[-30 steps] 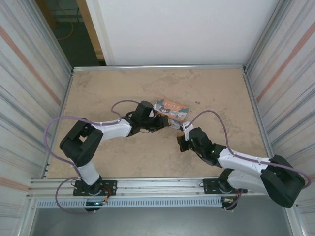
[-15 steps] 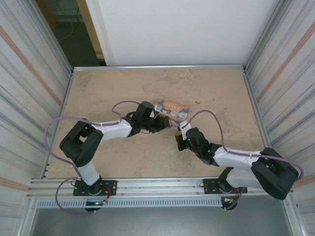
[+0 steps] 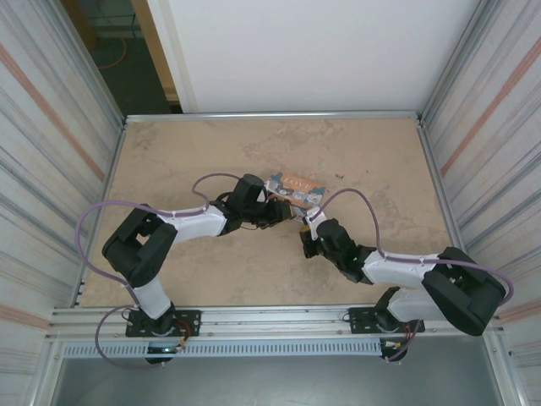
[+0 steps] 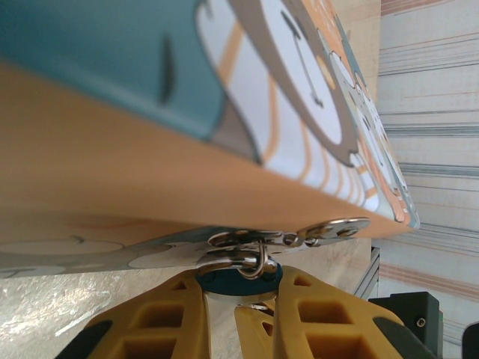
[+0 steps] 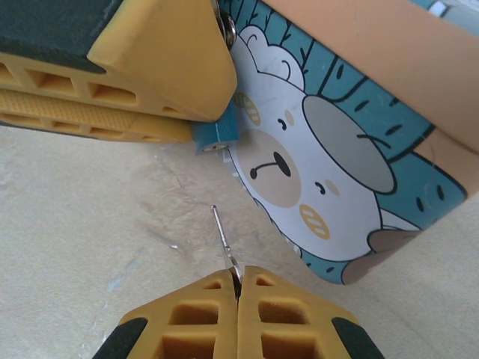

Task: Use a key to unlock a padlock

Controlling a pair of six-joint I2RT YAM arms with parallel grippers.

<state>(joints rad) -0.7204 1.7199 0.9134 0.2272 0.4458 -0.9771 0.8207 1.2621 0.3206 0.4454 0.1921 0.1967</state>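
Observation:
The tiny blue-teal padlock hangs by its silver shackle from the hasp on the orange cat-picture tin. My left gripper is shut on the padlock body. In the right wrist view the padlock shows its bottom end just below the left arm's yellow fingers. My right gripper is shut on a thin silver key, whose tip points at the padlock from a short distance away. Seen from above, the left gripper and right gripper meet at the tin.
The tin's side with the bear drawing stands close on the right of the key. Beige tabletop spreads all round, fenced by metal rails. Purple cables loop off both arms.
My right gripper has crept forward and left with the key, closer to the padlock, and its arm has stretched lower. The left arm and tin have not moved.

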